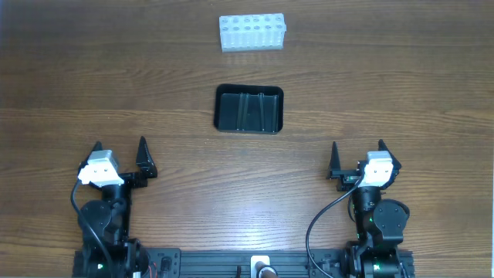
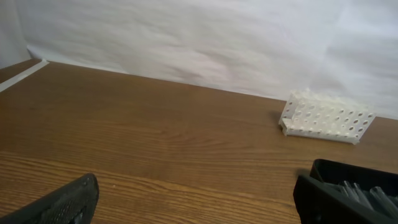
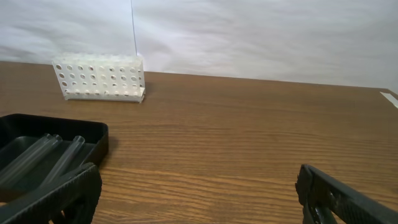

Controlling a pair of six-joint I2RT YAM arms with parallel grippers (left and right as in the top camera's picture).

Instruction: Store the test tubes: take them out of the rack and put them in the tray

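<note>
Nearer than the black rectangular plastic tray [image 1: 218,112], to either side, the left claw [image 1: 120,142] and right claw [image 1: 357,144] are spread wide, holding nothing. Clear slender test tubes [image 3: 43,155] lie lengthwise in the tray. Beyond the tray, on the brown wooden counter [image 1: 401,77], stands the white perforated plastic rack [image 1: 252,32]; whether tubes remain there cannot be told. Any further pick is best made from above, lifting straight up.
</note>
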